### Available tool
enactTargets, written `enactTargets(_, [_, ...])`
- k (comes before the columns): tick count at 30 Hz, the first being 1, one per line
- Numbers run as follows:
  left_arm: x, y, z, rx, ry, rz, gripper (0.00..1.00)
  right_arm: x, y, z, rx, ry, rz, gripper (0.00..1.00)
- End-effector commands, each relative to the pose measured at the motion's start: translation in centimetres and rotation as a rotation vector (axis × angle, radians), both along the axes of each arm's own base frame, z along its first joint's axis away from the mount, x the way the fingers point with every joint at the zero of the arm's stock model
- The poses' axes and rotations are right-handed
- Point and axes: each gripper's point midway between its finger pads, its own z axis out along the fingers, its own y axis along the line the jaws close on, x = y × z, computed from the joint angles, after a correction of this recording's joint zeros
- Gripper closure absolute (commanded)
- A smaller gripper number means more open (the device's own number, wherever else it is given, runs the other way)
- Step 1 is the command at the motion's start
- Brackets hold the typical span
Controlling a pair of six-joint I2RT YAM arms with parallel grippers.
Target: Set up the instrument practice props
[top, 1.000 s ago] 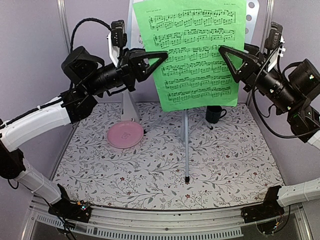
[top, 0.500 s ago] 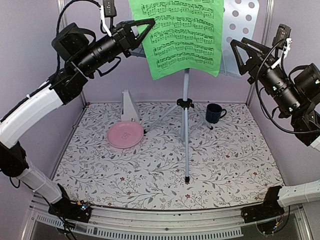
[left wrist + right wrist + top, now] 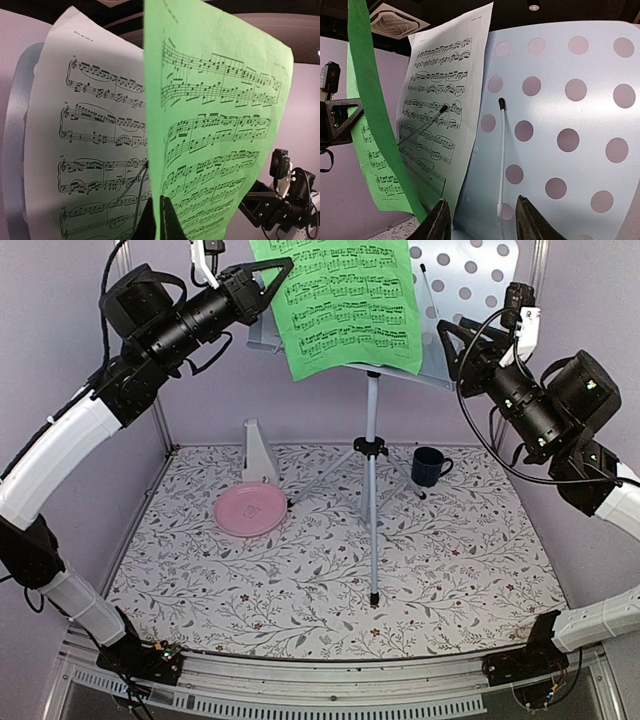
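The pale blue-grey perforated music stand (image 3: 470, 280) stands on its silver tripod (image 3: 372, 490) at the back middle. The green music sheet (image 3: 340, 300) hangs in front of the stand's desk. My left gripper (image 3: 283, 275) is shut on its left edge, and in the left wrist view the gripper (image 3: 160, 220) pinches the green sheet (image 3: 215, 125). The white sheet (image 3: 95, 140) rests on the desk behind it, under a wire arm. My right gripper (image 3: 452, 340) is open and empty at the desk's lower right edge; its wrist view (image 3: 482, 220) faces the desk (image 3: 570, 125) and the white sheet (image 3: 445, 110). The white pyramid metronome (image 3: 258, 452) stands at the back left.
A pink plate (image 3: 250, 510) lies in front of the metronome. A dark blue mug (image 3: 430, 467) stands right of the tripod legs. The floral mat (image 3: 330, 600) covers the table. Purple walls and frame posts close in both sides.
My left gripper has lifted the green sheet up and back until it hangs against the stand's desk. My right gripper has moved in to the desk's lower right edge.
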Motion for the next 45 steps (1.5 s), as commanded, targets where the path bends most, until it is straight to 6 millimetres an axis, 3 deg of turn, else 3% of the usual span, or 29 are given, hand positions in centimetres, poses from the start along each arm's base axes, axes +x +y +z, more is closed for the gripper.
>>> enactTargets(1, [1.4, 0.4, -0.1, 0.0, 0.037, 0.043, 1.0, 0.7, -0.3, 2.0, 0.0, -0.038, -0.058, 0.54])
enactTargets(16, [1.1, 1.2, 1.3, -0.004, -0.001, 0.082, 1.0, 3.3, 0.3, 3.1, -0.021, -0.057, -0.175, 0.67])
enactTargets(27, [1.1, 1.4, 1.6, -0.003, -0.014, 0.095, 1.0, 4.7, 1.1, 2.8, -0.041, -0.042, -0.22, 0.74])
enactTargets(35, [1.3, 1.3, 1.8, 0.001, -0.024, 0.101, 1.0, 4.8, 1.1, 2.9, -0.024, -0.055, -0.227, 1.0])
enactTargets(45, [1.7, 1.0, 1.7, 0.006, -0.025, 0.11, 1.0, 4.5, 0.6, 3.0, 0.0, -0.085, -0.24, 1.0])
